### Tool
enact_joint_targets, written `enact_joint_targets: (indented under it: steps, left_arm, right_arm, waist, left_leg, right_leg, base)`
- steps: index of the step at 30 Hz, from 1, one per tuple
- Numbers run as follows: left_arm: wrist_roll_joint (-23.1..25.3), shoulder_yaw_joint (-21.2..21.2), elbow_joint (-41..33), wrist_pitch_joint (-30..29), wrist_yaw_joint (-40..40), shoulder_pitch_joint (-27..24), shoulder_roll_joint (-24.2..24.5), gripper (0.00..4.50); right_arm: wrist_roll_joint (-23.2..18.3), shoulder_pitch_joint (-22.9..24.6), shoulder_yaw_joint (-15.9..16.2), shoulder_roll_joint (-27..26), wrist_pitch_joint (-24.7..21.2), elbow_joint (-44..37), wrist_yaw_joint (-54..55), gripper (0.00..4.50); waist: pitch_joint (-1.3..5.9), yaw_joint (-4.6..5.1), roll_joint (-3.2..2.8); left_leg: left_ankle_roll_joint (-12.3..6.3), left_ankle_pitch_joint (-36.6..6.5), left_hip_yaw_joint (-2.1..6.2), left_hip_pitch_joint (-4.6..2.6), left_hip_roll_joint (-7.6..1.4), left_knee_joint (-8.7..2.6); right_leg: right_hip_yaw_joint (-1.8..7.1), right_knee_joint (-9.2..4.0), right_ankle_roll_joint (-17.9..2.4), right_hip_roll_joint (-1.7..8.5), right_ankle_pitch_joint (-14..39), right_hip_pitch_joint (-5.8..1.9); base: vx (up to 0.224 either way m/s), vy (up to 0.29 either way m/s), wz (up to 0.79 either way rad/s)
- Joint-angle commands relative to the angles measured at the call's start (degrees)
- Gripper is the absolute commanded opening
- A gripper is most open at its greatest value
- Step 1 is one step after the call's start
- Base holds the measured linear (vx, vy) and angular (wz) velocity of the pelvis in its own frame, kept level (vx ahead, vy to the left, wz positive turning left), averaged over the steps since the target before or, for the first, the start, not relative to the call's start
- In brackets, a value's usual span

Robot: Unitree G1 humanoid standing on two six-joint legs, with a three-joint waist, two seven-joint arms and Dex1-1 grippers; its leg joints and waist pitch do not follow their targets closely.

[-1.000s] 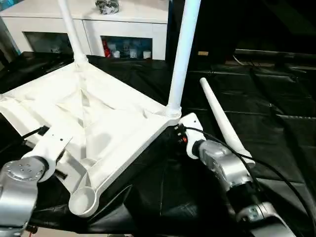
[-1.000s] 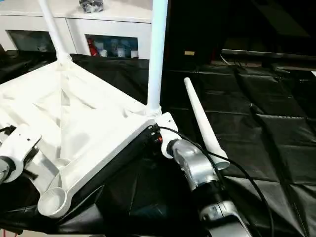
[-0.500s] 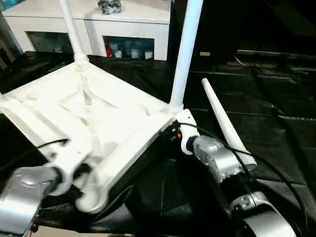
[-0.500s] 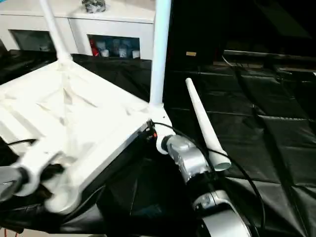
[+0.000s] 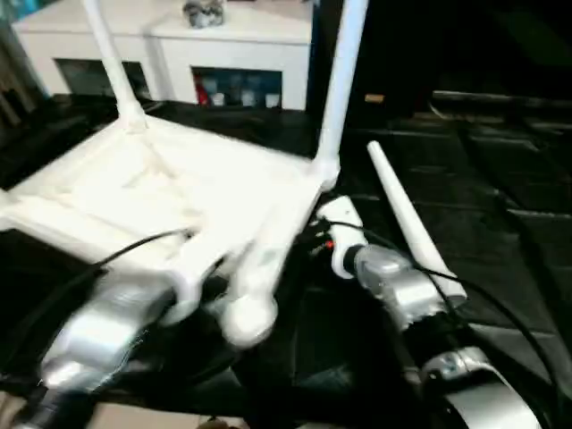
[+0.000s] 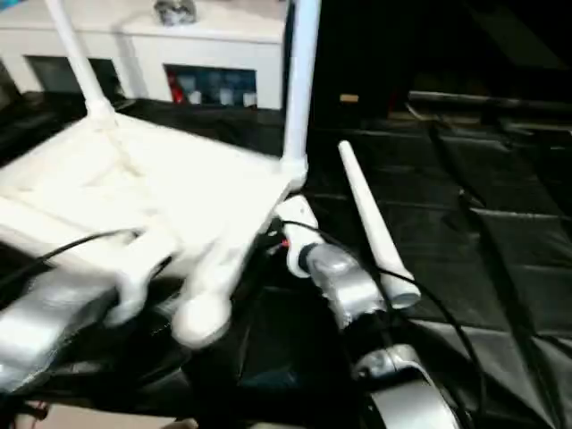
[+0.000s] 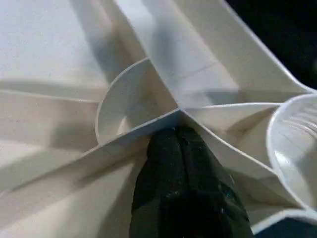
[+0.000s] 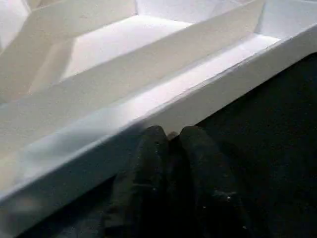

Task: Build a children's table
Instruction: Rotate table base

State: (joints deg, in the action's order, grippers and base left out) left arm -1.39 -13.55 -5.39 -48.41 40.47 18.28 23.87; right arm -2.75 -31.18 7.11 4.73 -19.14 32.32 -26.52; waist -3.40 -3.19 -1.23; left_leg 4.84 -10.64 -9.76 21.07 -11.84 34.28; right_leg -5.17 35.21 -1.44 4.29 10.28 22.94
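Left hand (image 7: 184,144), its two black fingers pressed together with nothing between them, rests its tip against a rib junction on the ribbed underside of the tabletop (image 5: 170,192), just beside the empty corner socket (image 7: 297,148) at the tabletop's near corner. Right hand (image 8: 169,135) lies at the tabletop's right rim with its fingers (image 8: 148,148) nearly touching each other; the tips meet the outer wall of the rim, and whether they pinch anything cannot be told. Tabletop: white plastic, lying upside down and flat on the black-covered surface (image 5: 500,206). Of the corner sockets as receptacles, two are filled: the far socket carries an upright leg (image 5: 107,63), and the right-hand socket, just beyond the right hand, carries a second upright leg (image 5: 338,80). The near socket, seen from the head views as a round cup (image 5: 246,317), holds nothing; the left wrist view shows its ridged inner wall. A further half-round pocket (image 7: 129,101) among the ribs is likewise empty. Loose leg (image 5: 407,223): lies flat on the surface to the right of the tabletop, narrow end toward the far edge, open wide end (image 6: 400,290) toward the near edge, beside the right forearm. White cabinet (image 5: 232,45) stands beyond the far edge; its glass-fronted compartments hold small coloured items too blurred to identify.
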Motion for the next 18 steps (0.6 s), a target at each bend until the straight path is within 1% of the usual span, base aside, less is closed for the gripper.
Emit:
enact_joint_targets:
  steps: [1,2,3,4,5,6,7,8,9,10,12,13,14,15,16,17,18]
  left_arm:
    - [-0.09,-0.72,0.65,1.21,-0.28,0.58,-0.58,0.00]
    - [-0.30,-0.88,0.91,1.43,-0.25,0.67,-0.87,0.00]
    - [-0.48,-1.43,0.95,1.61,-0.31,0.62,-1.07,0.00]
    - [-0.30,-1.91,0.39,1.71,-0.43,0.41,-0.58,0.00]
    - [0.06,-2.01,0.09,2.20,-0.62,0.38,-0.12,0.00]
    - [0.31,-2.03,-0.06,2.60,-0.76,0.40,0.19,0.00]
    - [0.48,-1.60,-0.45,3.34,-0.99,0.39,0.51,0.00]
    - [0.54,-1.09,-0.77,3.81,-1.29,0.37,0.66,0.00]
    - [-0.01,0.92,-1.41,5.41,-1.82,0.32,0.52,0.00]
    - [-0.85,1.84,-2.09,5.60,-1.07,0.25,0.70,0.00]
    - [-1.57,2.43,-2.76,5.58,-0.26,0.17,0.94,0.33]
    - [-3.70,3.80,-5.30,4.61,1.61,-0.31,1.49,0.33]
    - [-5.45,4.49,-7.02,4.31,3.28,-0.68,1.78,0.42]
    - [-6.66,4.93,-8.14,4.15,4.42,-0.93,1.97,0.53]
    - [-8.69,5.13,-9.55,4.14,6.01,-1.25,2.35,0.67]
    - [-8.69,5.13,-9.55,4.14,6.01,-1.25,2.35,0.78]
    - [-11.70,5.56,-11.30,6.24,8.62,-1.91,2.19,0.84]
  right_arm:
    - [-0.48,0.65,-1.15,0.63,-1.57,-2.80,0.85,0.48]
    - [-0.43,0.93,-1.34,0.84,-1.86,-3.52,1.21,0.48]
    - [-0.02,1.67,-2.07,1.65,-3.67,-6.10,2.76,0.48]
    - [0.54,2.21,-2.92,2.79,-6.98,-9.31,4.31,0.48]
    - [0.50,2.45,-3.83,3.69,-10.16,-11.91,5.07,0.48]
    - [0.41,2.56,-4.42,4.25,-12.22,-13.50,5.45,0.48]
    - [-1.16,2.52,-5.78,4.76,-14.42,-15.14,4.78,0.48]
    - [-2.77,2.46,-7.12,5.04,-15.96,-16.30,4.22,0.48]
    - [-4.29,2.22,-9.67,6.15,-19.06,-18.88,4.49,0.64]
    - [-4.65,1.92,-10.80,6.92,-20.95,-20.18,5.03,0.82]
    - [-4.72,1.63,-11.50,7.59,-22.46,-21.07,5.45,0.85]
    - [-4.56,0.60,-12.63,9.78,-25.91,-21.63,5.56,0.85]
    - [-4.31,-0.08,-12.94,11.14,-27.72,-21.44,5.31,0.96]
    - [-4.14,-0.51,-13.11,12.02,-28.93,-21.34,5.15,1.16]
    - [-4.11,-1.05,-13.13,13.13,-31.42,-21.72,5.14,1.21]
    - [-4.11,-1.05,-13.13,13.13,-31.42,-21.72,5.14,1.26]
    - [-3.98,-2.36,-12.78,14.69,-33.30,-20.17,4.45,1.33]
  waist:
    - [4.31,0.21,-1.10]
    - [4.32,0.20,-1.05]
    - [4.27,0.20,-1.07]
    - [4.22,0.32,-1.46]
    - [4.22,0.34,-1.38]
    - [4.31,0.33,-1.26]
    - [4.24,0.36,-1.26]
    - [4.13,0.39,-1.33]
    - [4.16,0.38,-1.28]
    - [4.13,0.36,-1.28]
    - [4.08,0.34,-1.33]
    - [3.96,0.41,-1.13]
    - [4.02,0.35,-1.14]
    - [3.94,0.27,-1.19]
    - [3.90,0.25,-1.16]
    - [3.90,0.24,-1.10]
    - [3.84,0.25,-1.10]
  left_leg:
    - [0.03,-9.68,0.36,-0.35,-0.82,-3.86]
    - [-0.02,-9.49,0.38,-0.34,-0.84,-3.85]
    - [-0.26,-9.74,0.31,-0.39,-0.82,-3.83]
    - [-0.16,-9.65,0.37,-0.47,-0.85,-3.88]
    - [-0.10,-9.52,0.42,-0.49,-0.87,-3.89]
    - [-0.28,-8.96,0.40,-0.55,-0.78,-3.83]
    - [-0.45,-8.92,0.28,-0.48,-0.71,-3.77]
    - [-0.61,-9.37,0.28,-0.49,-0.63,-3.80]
    - [-0.67,-9.72,0.26,-0.54,-0.73,-3.78]
    - [-0.59,-9.75,0.29,-0.53,-0.73,-3.81]
    - [-0.37,-9.92,0.21,-0.64,-0.73,-3.78]
    - [-0.24,-10.51,0.15,-0.64,-0.61,-3.76]
    - [-0.09,-10.25,0.27,-0.65,-0.64,-3.77]
    - [-0.06,-10.08,0.21,-0.63,-0.73,-3.78]
    - [0.05,-10.49,0.14,-0.73,-0.65,-3.68]
    - [-0.03,-10.44,0.15,-0.68,-0.59,-3.67]
    - [-0.29,-10.36,0.06,-0.60,-0.53,-3.61]
  right_leg:
    - [3.00,-3.94,-11.15,3.23,7.35,-3.35]
    - [2.98,-3.88,-11.25,3.24,7.28,-3.36]
    - [2.98,-3.98,-11.23,3.21,7.76,-3.29]
    - [2.95,-4.04,-10.99,3.06,7.80,-3.32]
    - [2.93,-3.99,-10.90,2.99,7.65,-3.37]
    - [2.98,-3.87,-10.91,2.90,7.11,-3.47]
    - [2.99,-3.94,-10.77,2.93,7.60,-3.39]
    - [2.99,-4.05,-10.58,2.88,8.37,-3.46]
    - [2.99,-4.21,-10.18,2.98,9.51,-3.34]
    - [2.96,-4.31,-9.84,2.99,10.56,-3.41]
    - [2.91,-4.43,-9.75,2.96,11.70,-3.16]
    - [2.87,-4.60,-9.56,2.91,13.16,-3.11]
    - [2.83,-4.46,-9.65,2.98,13.45,-3.28]
    - [2.88,-4.57,-9.90,3.04,13.80,-3.15]
    - [2.87,-4.57,-9.89,2.95,14.33,-3.01]
    - [2.85,-4.53,-9.85,2.92,14.43,-3.03]
    - [2.86,-4.63,-9.53,2.94,14.76,-2.98]
  base:
    - [0.000,0.000,0.00]
    - [0.000,0.000,0.00]
    - [0.000,0.000,0.00]
    - [0.000,0.000,0.00]
    - [0.000,0.000,0.00]
    - [0.000,0.000,0.00]
    - [0.000,0.000,0.00]
    - [0.000,0.000,0.00]
    - [0.000,0.000,0.00]
    - [0.000,0.000,0.00]
    - [0.000,0.000,0.00]
    - [0.000,0.000,0.00]
    - [0.000,0.000,0.00]
    - [0.000,0.000,0.00]
    - [0.000,0.000,0.00]
    - [0.000,0.000,0.00]
    - [0.000,0.000,0.00]
